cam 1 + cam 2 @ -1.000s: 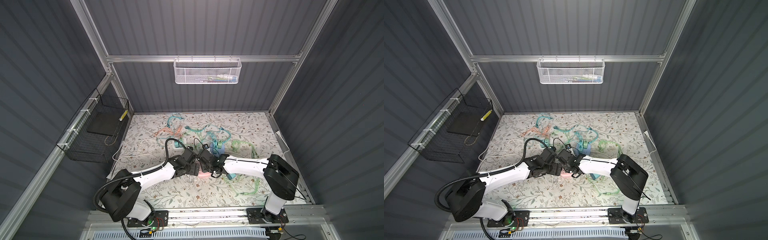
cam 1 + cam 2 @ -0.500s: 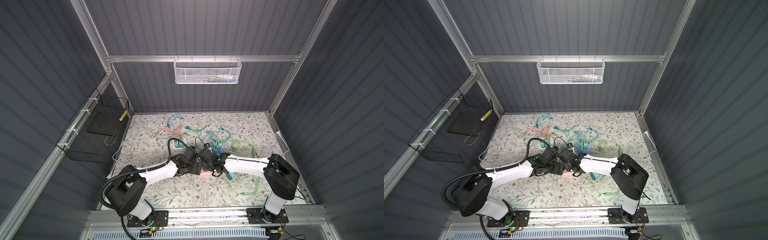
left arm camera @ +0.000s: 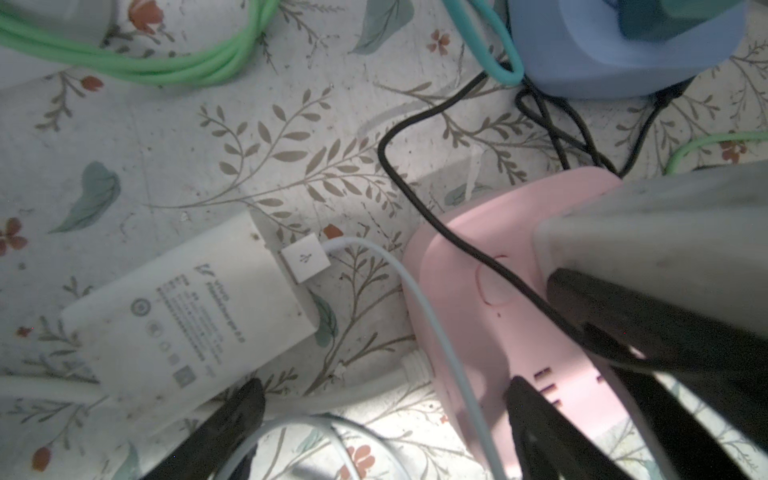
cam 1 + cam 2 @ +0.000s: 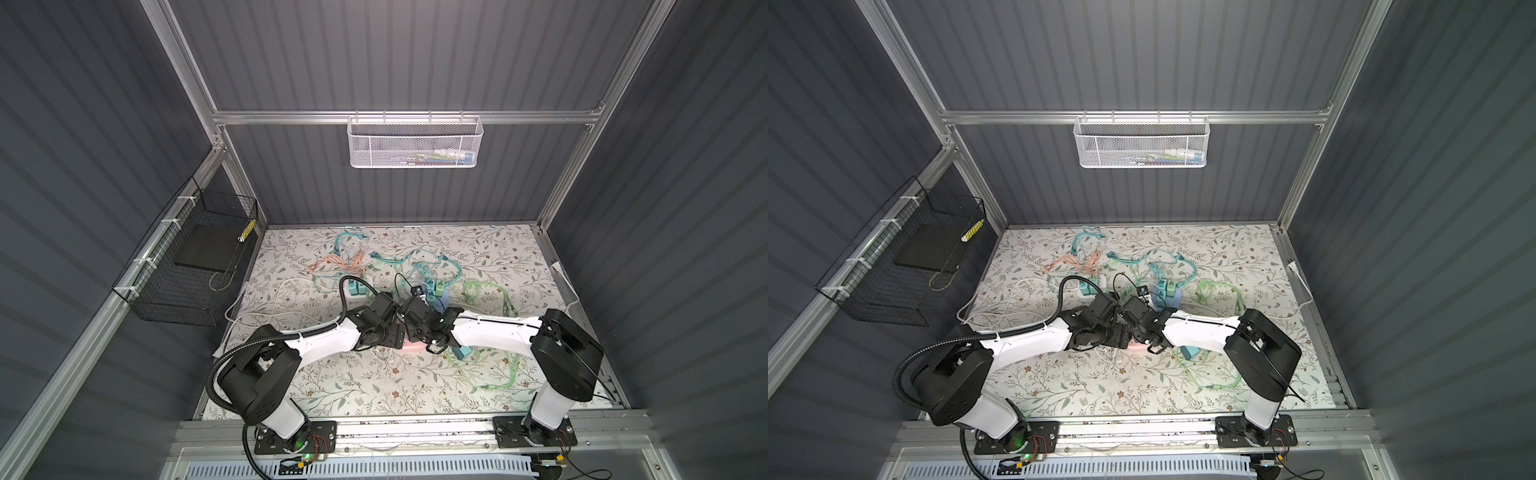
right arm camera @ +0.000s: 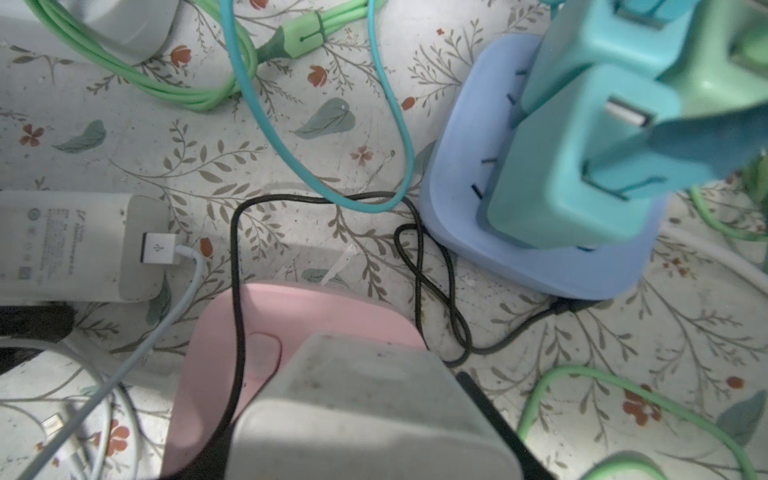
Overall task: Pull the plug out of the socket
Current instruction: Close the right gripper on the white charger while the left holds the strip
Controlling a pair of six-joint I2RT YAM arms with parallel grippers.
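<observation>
Both top views are sharp and lit evenly from overhead. The floral mat (image 4: 498, 257) is bright at the centre of the frame. The grey wall panels (image 4: 83, 124) grow dim toward the left and right edges, their ribs fanning out with wide-angle stretch. Shadows under the arms (image 4: 490, 332) are soft. The wrist views are dimmer. There the white plug (image 5: 365, 407) and teal chargers (image 5: 582, 166), close to the lens, are blurred. A washed-out patch of mat beside the pink socket (image 3: 449, 299) may be glare.

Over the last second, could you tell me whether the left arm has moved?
Yes: the left arm has swung right and back, its black joint now farther from the front rail.
</observation>
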